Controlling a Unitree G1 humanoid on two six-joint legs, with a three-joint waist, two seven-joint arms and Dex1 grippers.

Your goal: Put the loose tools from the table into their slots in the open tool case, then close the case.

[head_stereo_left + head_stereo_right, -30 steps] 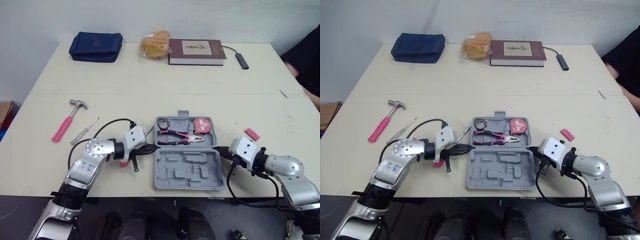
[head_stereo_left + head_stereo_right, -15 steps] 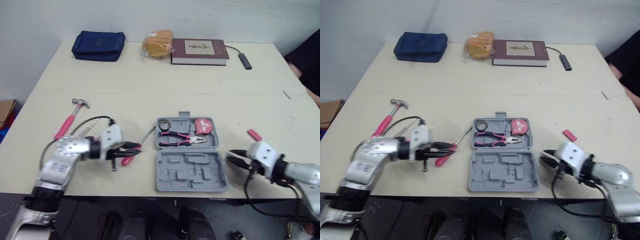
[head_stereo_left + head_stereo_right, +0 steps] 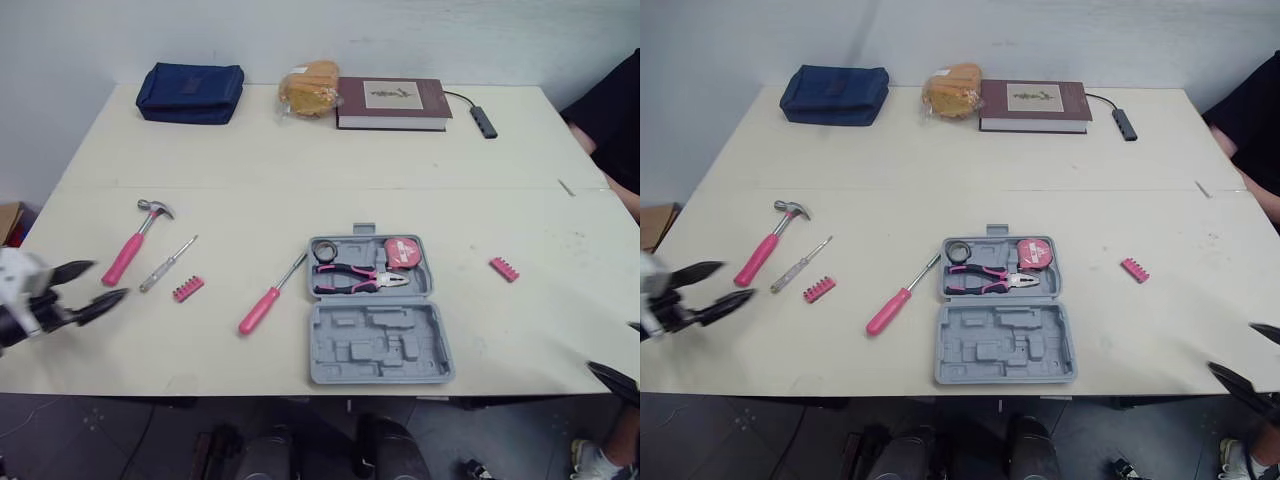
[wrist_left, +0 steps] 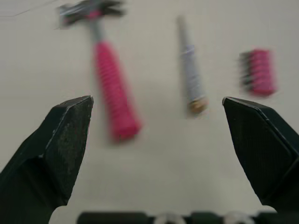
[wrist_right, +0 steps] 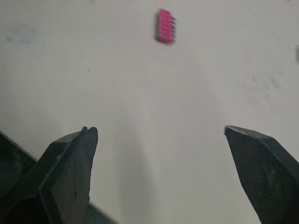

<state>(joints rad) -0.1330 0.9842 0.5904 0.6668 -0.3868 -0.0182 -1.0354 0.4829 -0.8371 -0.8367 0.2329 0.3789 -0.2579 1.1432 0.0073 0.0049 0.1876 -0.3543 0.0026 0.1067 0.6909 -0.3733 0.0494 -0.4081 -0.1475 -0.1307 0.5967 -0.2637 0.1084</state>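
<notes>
The grey tool case (image 3: pixel 378 345) lies open at the table's front middle, with pink pliers (image 3: pixel 362 279), a tape measure (image 3: pixel 404 250) and a tape roll (image 3: pixel 326 247) in its far half. Left of it lie a pink-handled screwdriver (image 3: pixel 262 308), a pink bit holder (image 3: pixel 187 289), a slim screwdriver (image 3: pixel 166 265) and a pink hammer (image 3: pixel 133 247). A second pink bit holder (image 3: pixel 504 268) lies right of the case. My left gripper (image 3: pixel 88 286) is open at the table's left edge, facing the hammer (image 4: pixel 110 95). My right gripper (image 3: pixel 1250 358) is open at the front right corner, holding nothing.
Along the far edge sit a blue pouch (image 3: pixel 190 93), a bagged bread loaf (image 3: pixel 310 88), a dark red book (image 3: pixel 392 103) and a cabled hub (image 3: pixel 484 122). A person in black (image 3: pixel 615 120) is at the far right.
Both arms have pulled away from the case sides to the table's left and right edges, and both grippers have gone from shut to open. The pink screwdriver and left bit holder are now uncovered.
</notes>
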